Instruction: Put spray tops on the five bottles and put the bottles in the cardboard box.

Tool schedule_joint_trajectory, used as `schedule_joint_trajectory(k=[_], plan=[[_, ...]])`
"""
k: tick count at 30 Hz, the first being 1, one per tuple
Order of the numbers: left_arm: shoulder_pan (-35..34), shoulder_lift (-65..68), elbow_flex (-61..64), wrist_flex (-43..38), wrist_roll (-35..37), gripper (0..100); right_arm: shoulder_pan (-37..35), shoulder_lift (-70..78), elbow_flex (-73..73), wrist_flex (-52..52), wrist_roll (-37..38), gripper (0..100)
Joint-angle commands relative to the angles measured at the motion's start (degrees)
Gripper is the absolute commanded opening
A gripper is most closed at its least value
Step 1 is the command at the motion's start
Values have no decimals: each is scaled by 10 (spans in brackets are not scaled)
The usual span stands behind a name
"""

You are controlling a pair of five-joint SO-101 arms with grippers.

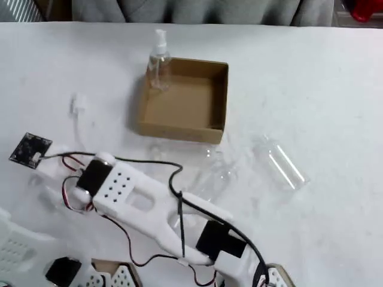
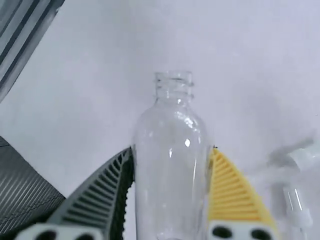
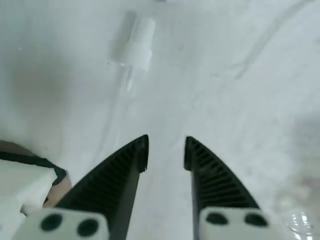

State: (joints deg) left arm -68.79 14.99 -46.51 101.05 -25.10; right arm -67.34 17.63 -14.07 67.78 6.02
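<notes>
Obs: left gripper (image 2: pixel 171 157) is clamped on the body of a clear bottle (image 2: pixel 172 115); the neck is bare, threads showing. The right gripper (image 3: pixel 166 150), jaws slightly apart and empty, hovers over the counter (image 3: pixel 250 75) short of a spray top (image 3: pixel 136 47) lying on its side.

Judgement: picking up the top is the step. Grip the white collar, not the thin clear tube, which would bend. The bottle wall is thin, glossy, round-shouldered; squeeze lightly.

The cardboard box (image 1: pixel 179 128) is brown, shallow and open, with one capped bottle (image 1: pixel 158 66) standing in a corner.
</notes>
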Motion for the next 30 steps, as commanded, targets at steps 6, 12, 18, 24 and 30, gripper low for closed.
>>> schedule_joint_trajectory(k=[6, 12, 18, 24, 30], plan=[[-29, -7, -37, 0, -5, 57, -6, 30, -10, -128, -35, 179], [-29, -12, -37, 0, -5, 57, -17, 78, -11, -196, -105, 327], [-29, -7, -34, 0, -2, 57, -51, 108, -11, -238, -111, 252], [-29, -7, -35, -9, -2, 57, -62, 154, -11, -276, -111, 238], [-35, -7, -36, -9, -2, 57, -62, 197, -35, -275, -107, 238]])
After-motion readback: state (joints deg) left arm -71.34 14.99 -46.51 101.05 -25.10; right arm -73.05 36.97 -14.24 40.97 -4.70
